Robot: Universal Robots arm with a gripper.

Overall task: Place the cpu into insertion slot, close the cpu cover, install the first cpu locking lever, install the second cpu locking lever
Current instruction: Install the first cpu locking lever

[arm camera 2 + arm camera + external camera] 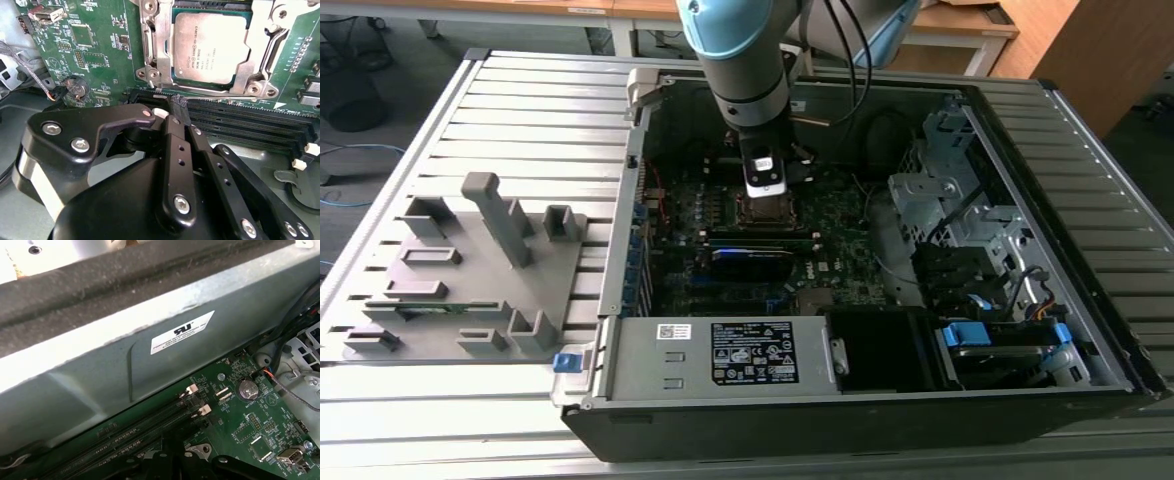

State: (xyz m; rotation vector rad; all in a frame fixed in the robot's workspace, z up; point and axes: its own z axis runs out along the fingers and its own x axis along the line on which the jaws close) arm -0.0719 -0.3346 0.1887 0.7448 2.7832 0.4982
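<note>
In the second wrist view the cpu (pixel 210 47) lies flat in the insertion slot, its grey metal top showing through the cut-out of the cpu cover (pixel 156 45). The cover is folded down around it. A thin wire lever (pixel 215 91) runs along the cover's edge beside the memory slots, and a second lever (pixel 274 45) lies along another side. My gripper (pixel 178 102) is shut with nothing between its fingers, its tip just off the hooked end of the first lever. In the exterior view the gripper (pixel 765 186) hangs over the socket (pixel 767 210) inside the open computer case.
Long black memory slots (pixel 240 117) lie right by the fingertips. The case wall with a white label (pixel 182 332) stands close. A coin battery (pixel 246 389), the power supply (pixel 720 355), a drive cage (pixel 961 210) and cables crowd the case. A grey fixture plate (pixel 467 270) sits at the exterior view's left.
</note>
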